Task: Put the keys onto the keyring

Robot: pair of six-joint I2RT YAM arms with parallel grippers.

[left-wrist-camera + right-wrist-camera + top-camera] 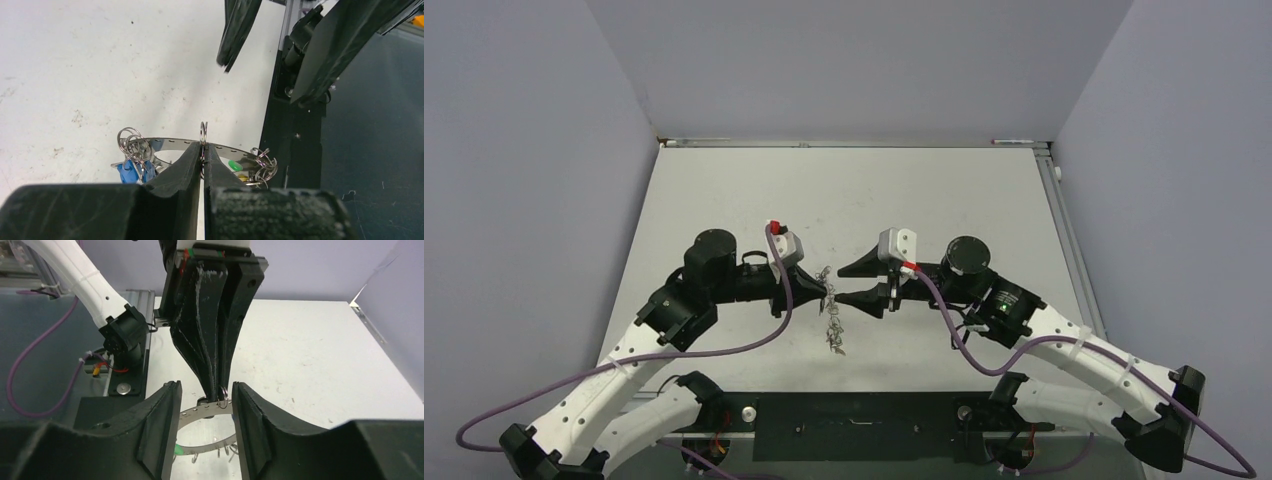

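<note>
1. My main worry is the grip. The left pincer (202, 150) is clenched on only the thin rim of the large flat grey metal keyring (165, 144), which has small holes along its band. I judge that a sideways nudge from the other arm could swivel the band or slip it out of that narrow pinch.
2. The right pincer (205, 390) is released, with one black finger on either side of the left pincer's tip. If I close it slightly off line, it will nip the left fingers rather than the small silver wire split ring (223, 391). In the right wrist view that ring sits touching the tip, at 3 o'clock of it.
3. The split ring is tiny and shiny. I cannot tell whether it is threaded through a rim hole or merely trapped in the pinch.
4. The small metal keys (131, 170) with oval plastic tags hang from the band. In the left wrist view a blue-tagged bunch is at 8 o'clock of the pinch and a green tag (233, 165) at 4 o'clock. Their swinging weight could tug the rim loose.
5. From overhead, the keyring trails off at 6 o'clock from where the two pincers meet, above the white table (944, 200). I cannot tell whether its low edge touches the surface.
</note>
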